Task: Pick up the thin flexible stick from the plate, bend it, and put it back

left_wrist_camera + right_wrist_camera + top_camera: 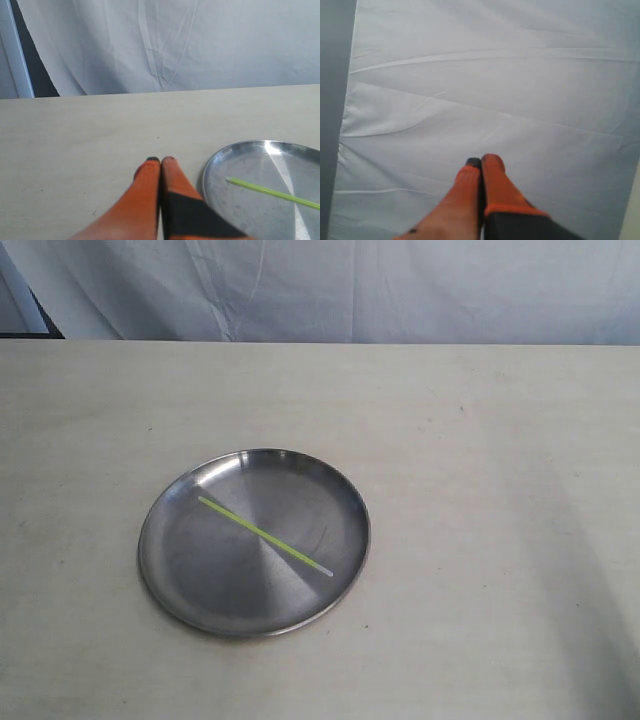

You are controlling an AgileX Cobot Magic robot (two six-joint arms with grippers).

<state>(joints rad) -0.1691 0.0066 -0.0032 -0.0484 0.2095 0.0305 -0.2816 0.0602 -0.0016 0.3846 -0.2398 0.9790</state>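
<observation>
left gripper (160,160) and right gripper (481,161) pinched closed, empty; stick (266,536) on plate (200,590), cropped in left wrist view.

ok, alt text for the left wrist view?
The left gripper, orange, shut and empty, points across a pale table next to a shiny steel plate. A thin yellow-green stick lies straight on the plate; white cloth hangs behind.

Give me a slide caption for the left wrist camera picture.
Shut left gripper beside the steel plate, with the yellow-green stick lying across it.
</observation>
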